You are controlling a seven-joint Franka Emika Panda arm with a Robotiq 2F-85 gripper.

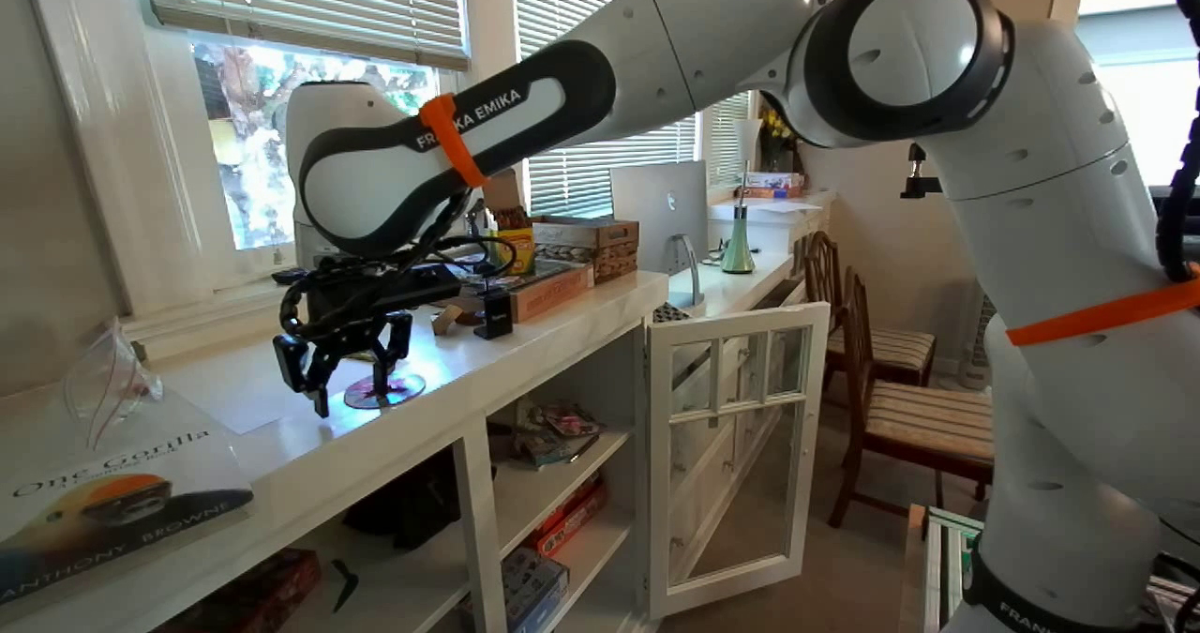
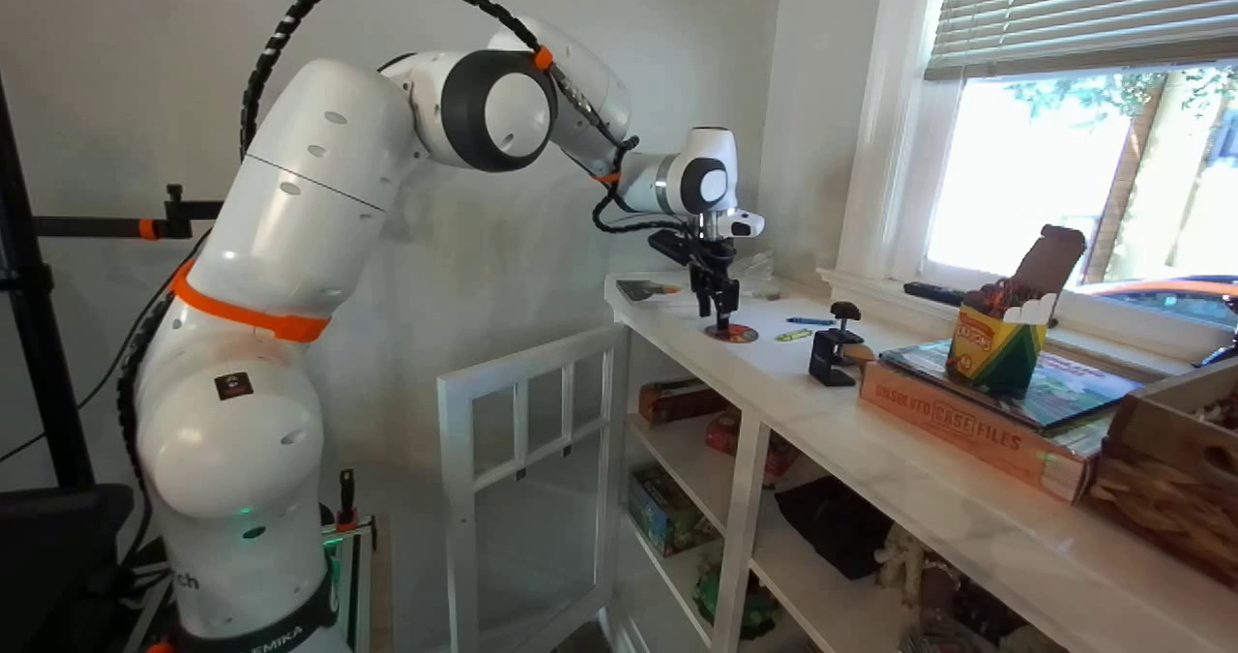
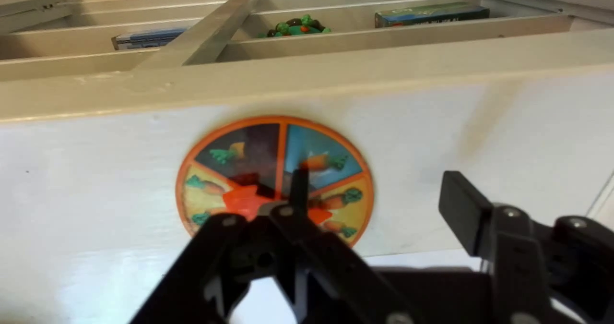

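Beside a bright window (image 2: 1045, 189), observed one white countertop (image 3: 105, 170). Near the front edge, located one carrot-pictured spinner disc (image 3: 268, 165), lying flat, with four sectors (image 3: 312, 144) and six carrots (image 3: 338, 200) in view. Directly above, found one gripper (image 3: 381, 201) pointing down, with two fingers (image 3: 463, 213) spread apart: one over the centre of the disc, one outside the rim. Could not confirm contact between fingertip and disc. In an exterior view, counted two crayons (image 2: 810, 321) and one black clamp (image 2: 830, 358) near the disc. In an exterior view, counted one One Gorilla book (image 1: 122, 516) and two striped-seat chairs (image 1: 923, 417).
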